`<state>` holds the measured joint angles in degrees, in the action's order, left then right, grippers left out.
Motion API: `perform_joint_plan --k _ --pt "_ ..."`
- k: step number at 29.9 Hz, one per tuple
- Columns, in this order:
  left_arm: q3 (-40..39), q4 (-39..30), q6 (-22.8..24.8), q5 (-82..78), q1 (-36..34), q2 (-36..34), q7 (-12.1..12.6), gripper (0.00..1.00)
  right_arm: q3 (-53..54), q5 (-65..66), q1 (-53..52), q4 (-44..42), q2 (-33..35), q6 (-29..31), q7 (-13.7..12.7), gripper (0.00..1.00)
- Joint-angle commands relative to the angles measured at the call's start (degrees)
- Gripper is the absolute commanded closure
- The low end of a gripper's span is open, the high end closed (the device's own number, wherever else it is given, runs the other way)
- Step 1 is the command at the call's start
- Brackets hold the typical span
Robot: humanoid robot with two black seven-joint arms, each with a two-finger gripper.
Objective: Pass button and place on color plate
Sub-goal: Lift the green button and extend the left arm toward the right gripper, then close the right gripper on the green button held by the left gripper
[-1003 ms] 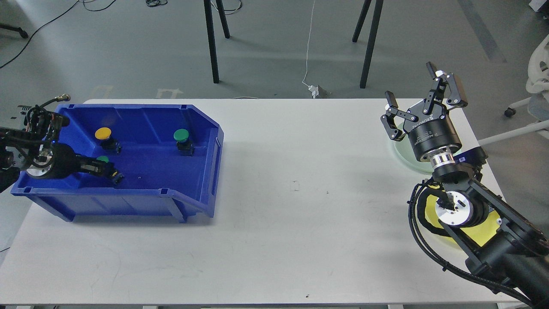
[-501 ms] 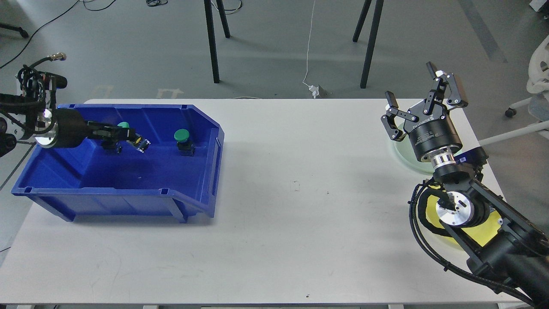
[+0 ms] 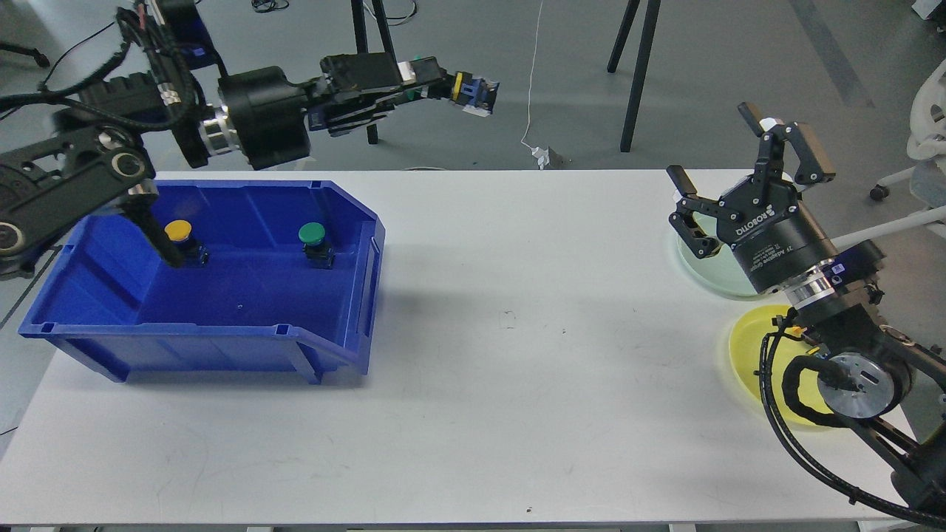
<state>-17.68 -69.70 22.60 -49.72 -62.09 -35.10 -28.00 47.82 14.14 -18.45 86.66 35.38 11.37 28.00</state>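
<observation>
My left gripper (image 3: 443, 81) is raised high above the table's far edge. It is shut on a green button (image 3: 473, 92) whose blue and yellow base sticks out to the right. A yellow button (image 3: 177, 230) and another green button (image 3: 312, 235) stand in the blue bin (image 3: 222, 332). My right gripper (image 3: 711, 145) is open and empty, held above the pale green plate (image 3: 702, 262). The yellow plate (image 3: 746, 355) lies in front of it, partly hidden by my right arm.
The blue bin fills the table's left side. Black stand legs (image 3: 366, 111) and a white cable (image 3: 531, 89) are on the floor behind the table. A white chair (image 3: 927, 125) stands at the far right.
My left gripper has lifted the green button out of the bin, up and to the right. My right gripper has shifted slightly right, which uncovers more of the yellow plate.
</observation>
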Motion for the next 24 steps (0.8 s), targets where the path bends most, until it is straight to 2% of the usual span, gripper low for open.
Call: perform_joint_plan --k 1,10,24 --pt "0.01 0.61 -4.23 0.42 2.32 8.54 0.0 0.85 -2.12 -0.08 0.7 2.63 1.27 4.36 0.0 0.01" --pt "0.62 2.02 -6.87 0.33 6.1 11.98 0.0 0.84 -5.1 -1.13 -0.27 3.78 -0.39 8.67 0.0 0.02" --pt "0.71 2.02 -8.36 -4.06 8.66 12.07 0.0 0.84 -7.92 -1.05 -2.55 2.11 -3.38 8.23 0.0 0.02"
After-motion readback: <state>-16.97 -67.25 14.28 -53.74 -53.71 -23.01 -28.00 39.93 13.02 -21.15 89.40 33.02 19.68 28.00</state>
